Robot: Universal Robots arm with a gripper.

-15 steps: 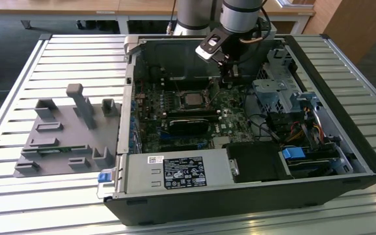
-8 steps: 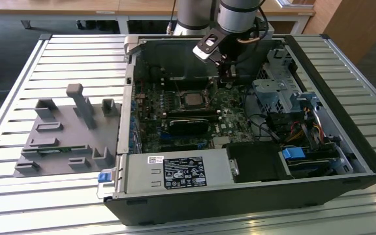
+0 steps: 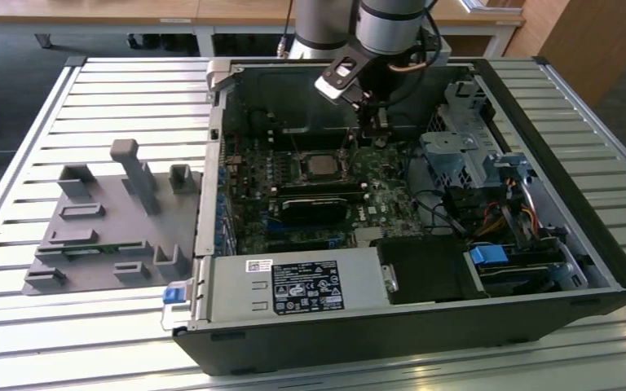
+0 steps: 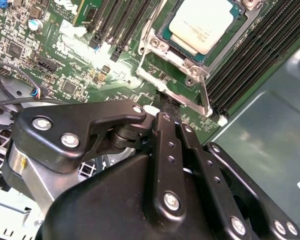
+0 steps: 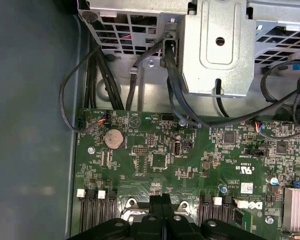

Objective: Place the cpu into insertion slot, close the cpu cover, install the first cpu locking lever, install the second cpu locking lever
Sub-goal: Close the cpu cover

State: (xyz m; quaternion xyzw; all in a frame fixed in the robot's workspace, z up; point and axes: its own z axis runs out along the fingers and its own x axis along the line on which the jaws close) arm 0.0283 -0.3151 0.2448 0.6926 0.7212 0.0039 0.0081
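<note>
Silver-grey, the cpu [image 4: 202, 22] lay seated in the insertion slot [image 4: 188, 54], with faint print on its top and the cpu cover [image 4: 154, 46] framing it. The gripper [image 4: 165, 106] held its black fingers pressed together with nothing visible between them. Its tips were at the frame's edge on the green circuit board [image 5: 155, 160], which bore white lettering. A dark printed label [image 3: 307, 287] sat on the power supply [image 3: 231, 293].
</note>
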